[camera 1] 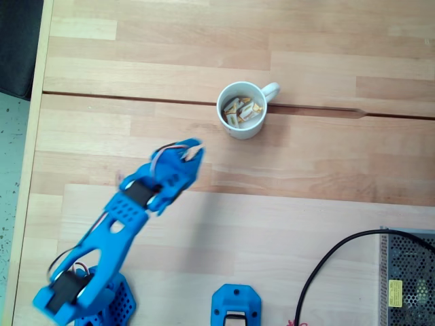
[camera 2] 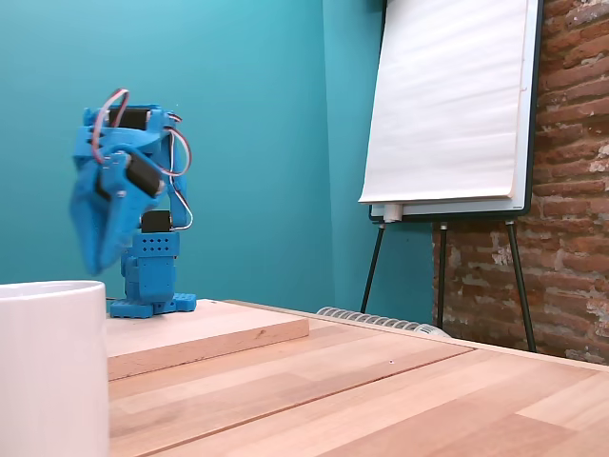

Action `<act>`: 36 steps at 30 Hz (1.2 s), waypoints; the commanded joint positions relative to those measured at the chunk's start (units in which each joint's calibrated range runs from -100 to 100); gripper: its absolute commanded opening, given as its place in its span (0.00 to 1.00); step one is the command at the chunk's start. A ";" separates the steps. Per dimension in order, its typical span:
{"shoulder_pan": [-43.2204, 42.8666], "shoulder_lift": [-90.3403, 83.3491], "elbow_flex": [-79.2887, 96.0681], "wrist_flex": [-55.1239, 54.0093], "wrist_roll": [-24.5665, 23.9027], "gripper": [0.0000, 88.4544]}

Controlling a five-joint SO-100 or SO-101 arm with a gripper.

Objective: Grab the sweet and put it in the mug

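- sweet (camera 1: 192,151): most likely already in the mug; the pale, orange-tinged patch at the tip of the gripper (camera 1: 193,153) in the top-down fixed view looks like table top seen between the fingers; too small to be sure.
- gripper: fingers look drawn together on nothing, raised off the table (camera 1: 326,170), short of the mug and down-left of it in that view. judged: moving back empty after releasing the sweet into the mug.
- mug (camera 1: 242,125): upright, handle to upper right; several look-alike wrapped candies (camera 1: 242,109) already lie inside.
- low fixed view: arm motion-blurred, gripper (camera 2: 98,233) pointing down; jaw state and load not readable there. mug (camera 2: 52,367) cut off at the left edge, its inside hidden.
- black cable (camera 1: 326,265) and a metal mesh box (camera 1: 408,278) at lower right, well apart from the mug.
- flip chart (camera 2: 452,105) behind the table, irrelevant.
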 commanded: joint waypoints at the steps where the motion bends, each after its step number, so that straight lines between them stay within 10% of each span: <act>1: -3.10 -14.57 10.46 0.14 -0.10 0.04; 26: -31.85 -63.45 71.12 1.11 0.88 0.04; 36: -32.44 -66.80 76.74 1.19 11.48 0.04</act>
